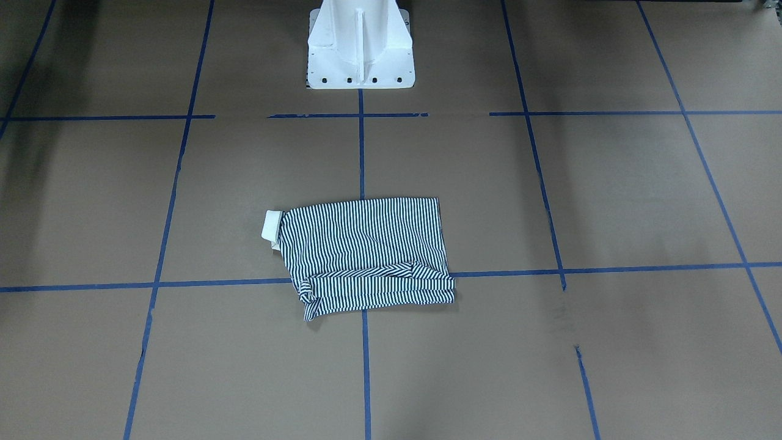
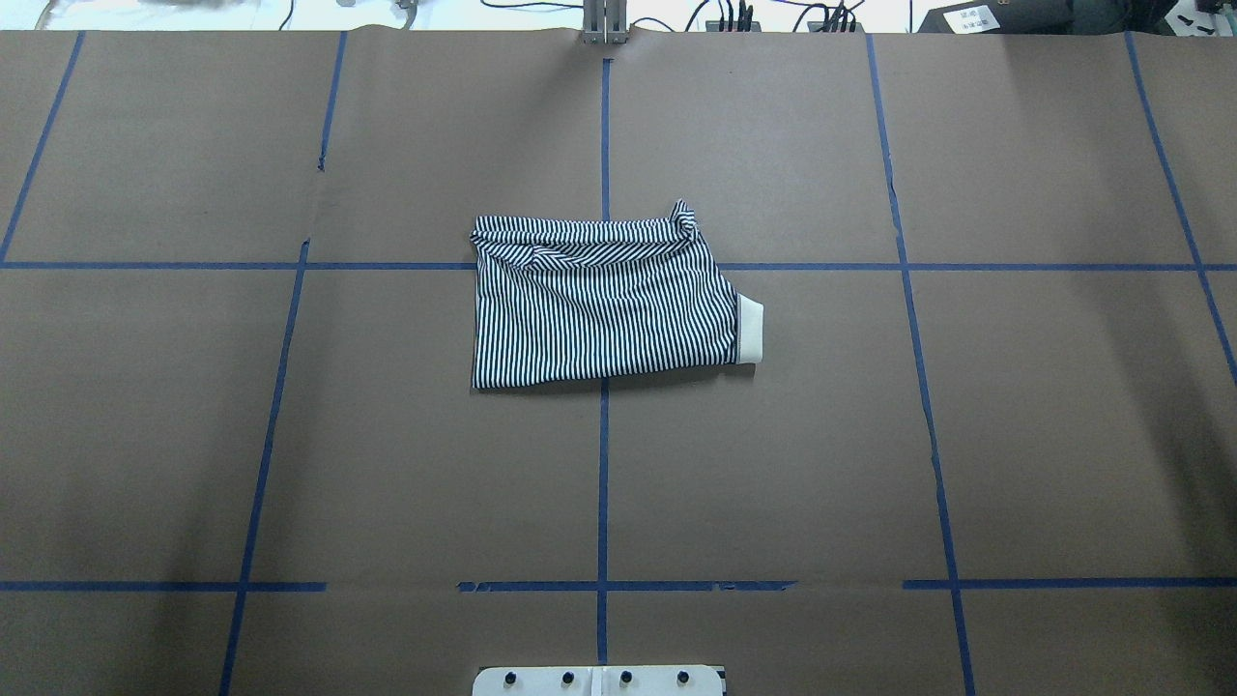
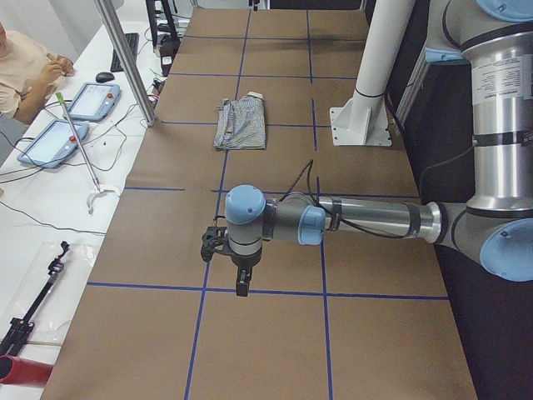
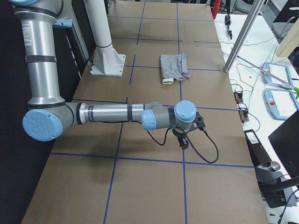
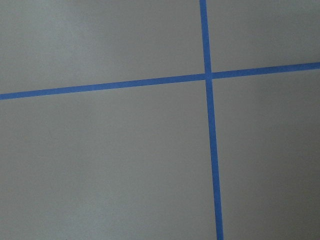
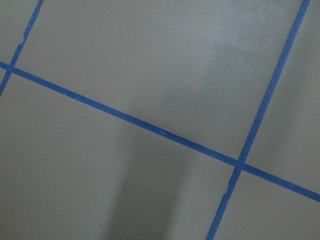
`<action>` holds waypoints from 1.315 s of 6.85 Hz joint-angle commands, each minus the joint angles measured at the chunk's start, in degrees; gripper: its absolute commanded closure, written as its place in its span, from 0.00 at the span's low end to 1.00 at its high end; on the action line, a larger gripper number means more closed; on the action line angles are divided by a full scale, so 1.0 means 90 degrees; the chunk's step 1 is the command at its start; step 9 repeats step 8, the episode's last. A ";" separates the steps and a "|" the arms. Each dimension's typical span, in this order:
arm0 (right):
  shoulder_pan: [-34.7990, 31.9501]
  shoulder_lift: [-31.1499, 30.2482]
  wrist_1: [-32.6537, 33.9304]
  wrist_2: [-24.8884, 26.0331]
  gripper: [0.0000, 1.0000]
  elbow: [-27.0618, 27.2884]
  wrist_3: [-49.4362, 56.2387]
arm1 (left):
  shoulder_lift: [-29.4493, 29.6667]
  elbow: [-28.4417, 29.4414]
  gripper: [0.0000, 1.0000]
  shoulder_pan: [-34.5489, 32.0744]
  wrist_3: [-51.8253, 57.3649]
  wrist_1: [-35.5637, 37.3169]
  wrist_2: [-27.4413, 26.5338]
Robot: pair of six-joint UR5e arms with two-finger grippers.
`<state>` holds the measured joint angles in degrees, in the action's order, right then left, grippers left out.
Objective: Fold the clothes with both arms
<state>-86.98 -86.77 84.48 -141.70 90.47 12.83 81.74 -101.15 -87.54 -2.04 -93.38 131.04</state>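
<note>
While the folded polo shirt [image 2: 604, 300] is laid flat at the middle of the desk [image 2: 193, 435], well apart from the left arm [image 3: 366, 218] and the right arm [image 4: 112, 113], it cannot be told whether their jaws are spread.

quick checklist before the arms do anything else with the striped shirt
1. Navy-and-white striped polo shirt folded into a compact rectangle mid-table: ok.
2. Cream collar tucked inside the fold: not ok, it sticks out on the robot's right.
3. Far edge smooth: not ok, a bunched corner pokes out.
4. Left gripper clear of the shirt, over the bare brown paper-covered table: ok.
5. Right gripper clear of the shirt: ok.
6. Both grippers' jaws open: cannot tell, they show only in the side views.
</note>
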 commanded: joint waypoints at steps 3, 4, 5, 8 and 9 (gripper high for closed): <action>-0.0062 -0.0037 0.0892 0.0256 0.00 0.0209 0.0691 | 0.0155 -0.0079 0.00 0.0000 0.0002 0.0334 0.0225; -0.0179 -0.0037 0.1148 0.0343 0.00 0.0347 0.0713 | 0.0175 -0.0070 0.00 -0.0010 0.0002 0.0326 0.0234; -0.0170 -0.0047 0.1160 0.0363 0.00 0.0377 0.0713 | 0.0185 -0.0060 0.00 -0.0010 0.0002 0.0336 0.0234; -0.0151 -0.0027 0.1160 0.0373 0.00 0.0368 0.0713 | 0.0243 0.0018 0.00 0.0000 0.0002 0.0317 0.0225; -0.0151 -0.0027 0.1160 0.0373 0.00 0.0368 0.0713 | 0.0243 0.0018 0.00 0.0000 0.0002 0.0317 0.0225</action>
